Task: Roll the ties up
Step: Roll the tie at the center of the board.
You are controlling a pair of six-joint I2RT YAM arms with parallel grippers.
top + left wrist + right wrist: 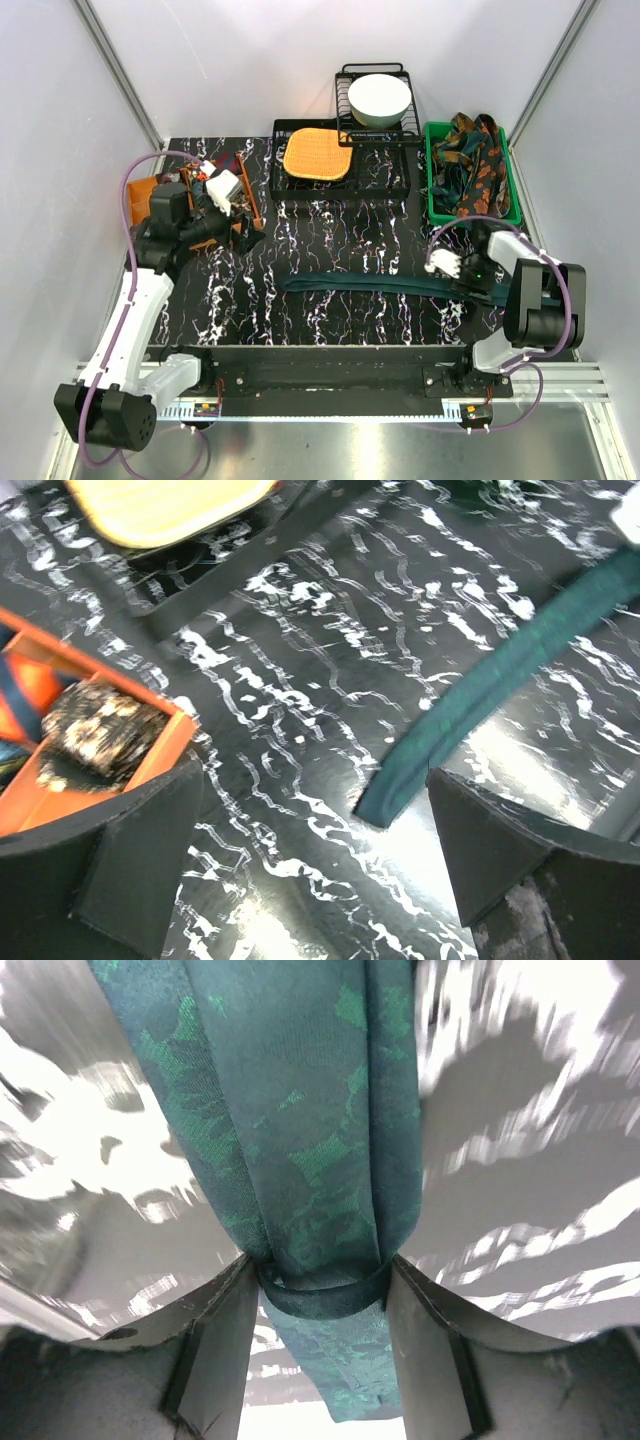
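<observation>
Right jaws pinch the folded end of the dark teal tie (380, 285); left jaws stand spread.

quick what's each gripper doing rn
left gripper: open, holding nothing, above the bare tabletop
right gripper: closed on the folded end of the teal tie
</observation>
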